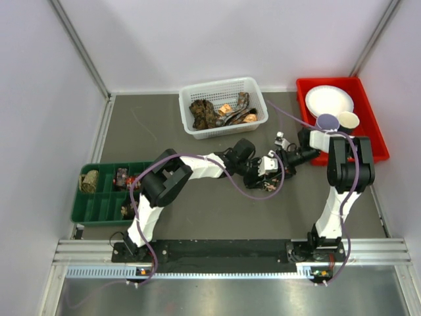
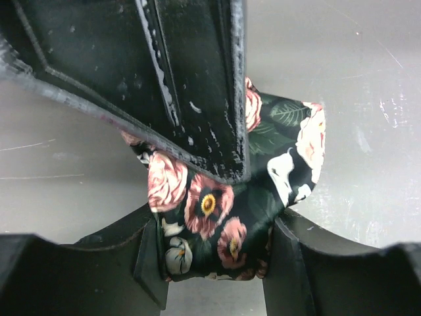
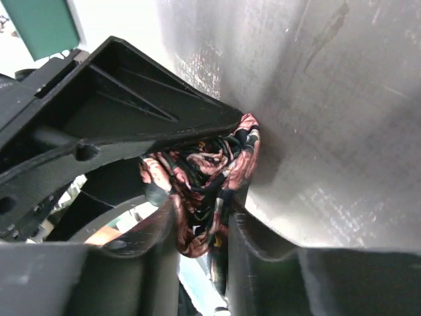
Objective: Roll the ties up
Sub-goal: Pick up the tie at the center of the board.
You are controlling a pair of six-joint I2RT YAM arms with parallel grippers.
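A dark floral tie [image 1: 270,185], with pink and white flowers, is bunched into a loose coil between both grippers at mid-table. My left gripper [image 1: 262,172] is shut on it; in the left wrist view its two fingers clamp the coil [image 2: 217,217] from either side, and my left gripper [image 2: 217,255] holds it just above the grey table. My right gripper [image 1: 284,160] is shut on the same tie, pinching its folds [image 3: 210,174] between the fingers of my right gripper [image 3: 204,220]. One right finger [image 2: 197,85] lies over the coil.
A white mesh basket [image 1: 222,83] at the back holds several loose ties [image 1: 209,113]. A green divided tray [image 1: 99,205] at the left holds rolled ties [image 1: 89,181]. A red bin [image 1: 375,141] with white plates [image 1: 329,100] stands at the back right.
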